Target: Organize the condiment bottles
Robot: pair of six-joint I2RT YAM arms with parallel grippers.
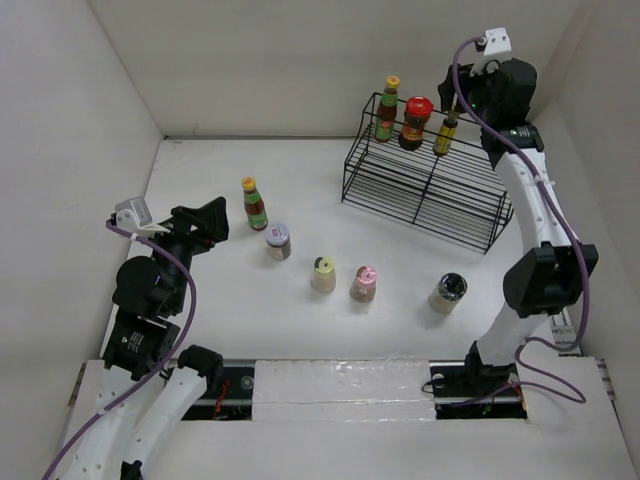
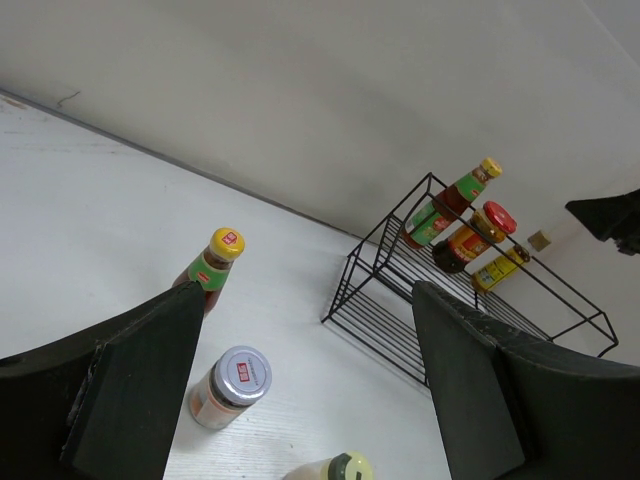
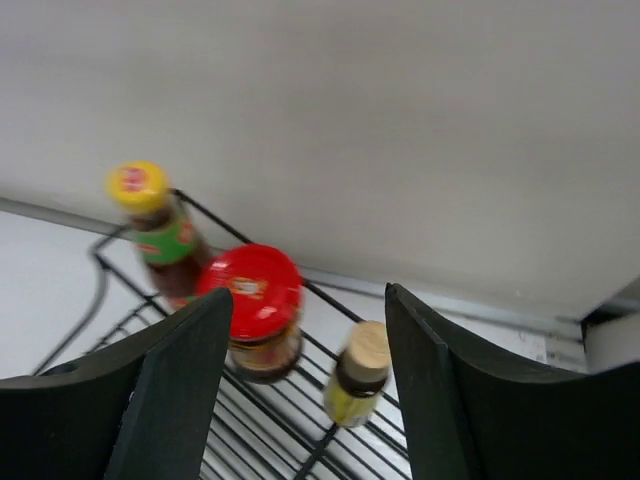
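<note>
Yellow-capped bottle (image 1: 253, 203) stands upright on the table (image 1: 200, 165) just ahead of the left gripper (image 2: 308, 290), jaws apart and empty, so this gripper is the nearer; the right gripper (image 3: 308, 295), likewise parted and empty, hangs over the rack (image 1: 430, 195), well apart.

1. The black wire rack (image 1: 425, 195) blocks the table's 1 o'clock quarter.
2. The yellow-capped bottle (image 1: 387, 108), red-lidded jar (image 1: 416, 122) and small yellow bottle (image 1: 447, 133) crowd the 11 o'clock end of its top shelf. The shelf's 4 o'clock end and the lower tiers are bare.
3. From 10 to 4 o'clock stand the sauce bottle (image 1: 253, 203), silver-lidded jar (image 1: 279, 241), cream shaker (image 1: 323, 273), pink-capped shaker (image 1: 364, 284) and dark-topped shaker (image 1: 448, 292).
4. The narrowest gap is cream to pink-capped; the widest is pink-capped to dark-topped.
5. The right arm (image 1: 540, 230) lines the 3 o'clock edge.
6. Bare table lies at 11 to 12 o'clock, up to the far wall.
</note>
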